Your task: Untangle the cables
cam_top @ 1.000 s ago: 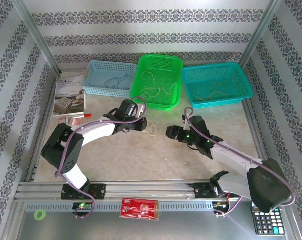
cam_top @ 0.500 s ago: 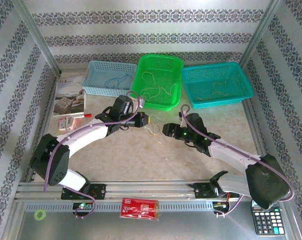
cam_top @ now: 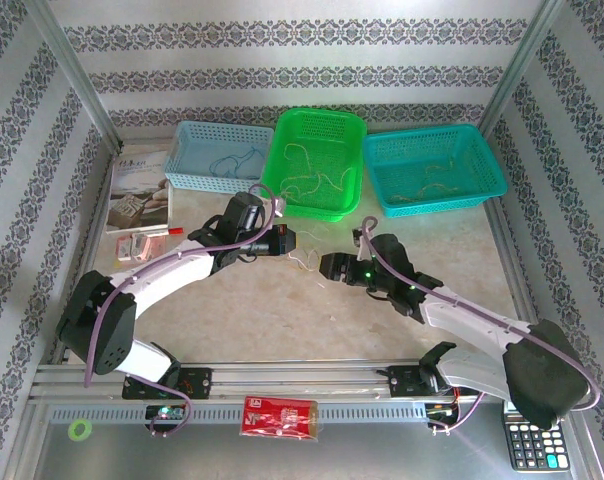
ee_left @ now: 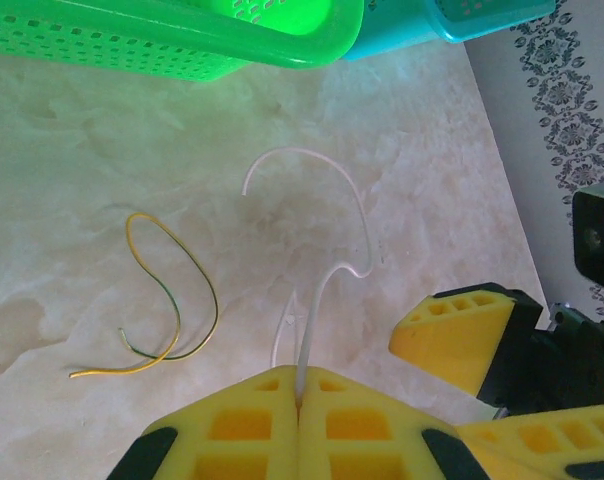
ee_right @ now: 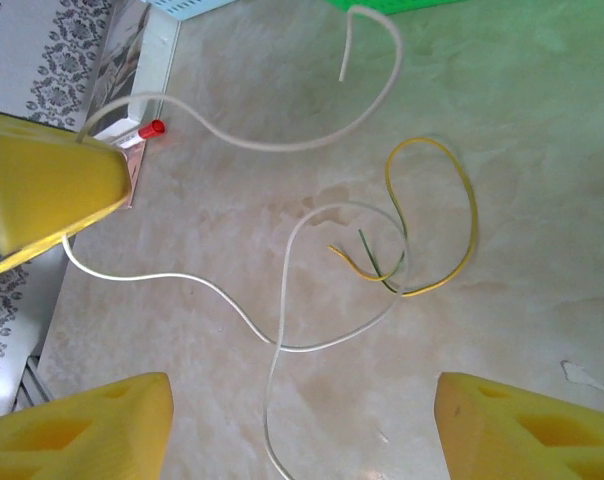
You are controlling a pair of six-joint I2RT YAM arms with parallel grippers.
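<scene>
The pale marbled worktop is walled in with patterned paper. Along its far side sit three baskets in a row: a pale blue basket, a green basket and a teal basket, each with thin curly cords lying inside. The left arm and the right arm both reach in towards the middle, their tips close together just in front of the green basket. A booklet lies at the left edge, a calculator at the near right corner and a red packet on the near rail.

The left tool is clamped tight on a pale cable, which rises from between its yellow pads and curls over in a hook. The right tool stands wide apart and grips nothing. From its wrist camera the pale cable runs from the left tool's pad, loops across the worktop and trails down between the spread fingers.

Just beside it lies a yellow-and-green cable, flat on the worktop in a loose loop. In the right wrist view the pale cable's loop crosses over the ends of the yellow-and-green cable.
</scene>
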